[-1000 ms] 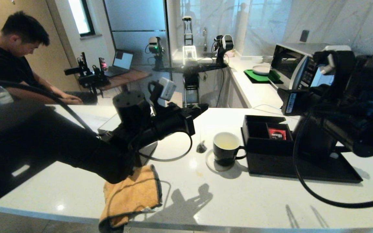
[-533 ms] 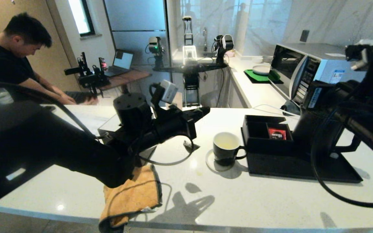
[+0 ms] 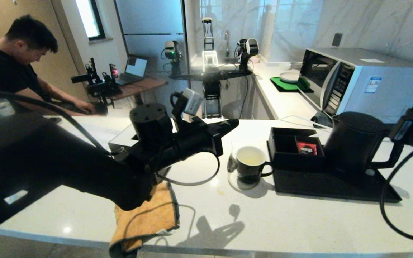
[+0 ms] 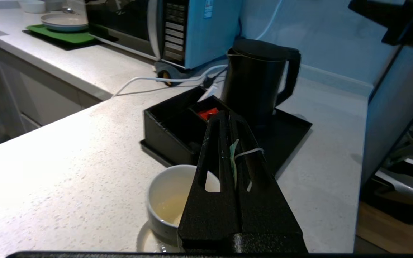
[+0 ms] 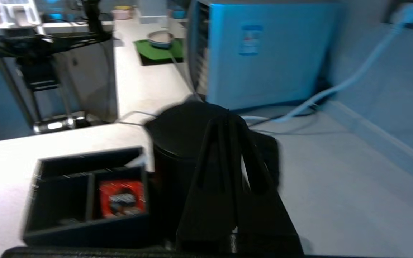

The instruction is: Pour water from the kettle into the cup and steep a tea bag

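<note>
My left gripper [image 3: 232, 124] is shut on the tea bag's green tag [image 4: 233, 157] and white string. The tea bag [image 3: 231, 163] hangs from it just off the counter, against the left side of the cup [image 3: 251, 163]. In the left wrist view the bag is hidden under the left gripper [image 4: 228, 115]. The black cup [image 4: 166, 202] holds pale liquid. On the black tray [image 3: 335, 186] stands the black kettle [image 3: 353, 143], upright with its lid on. My right gripper [image 3: 398, 130] is shut and empty at the far right, beside the kettle's handle [image 5: 271, 157].
The tray's box section holds a red sachet [image 3: 306, 147]. A microwave [image 3: 364, 77] stands behind the kettle, with a white cable [image 4: 163, 77] along the counter. An orange cloth [image 3: 145, 215] hangs over the front edge. A person [image 3: 13, 68] sits at the back left.
My right arm has swung away from in front of the kettle to the right edge, uncovering it. My left gripper has moved right, carrying the tea bag up against the cup.
</note>
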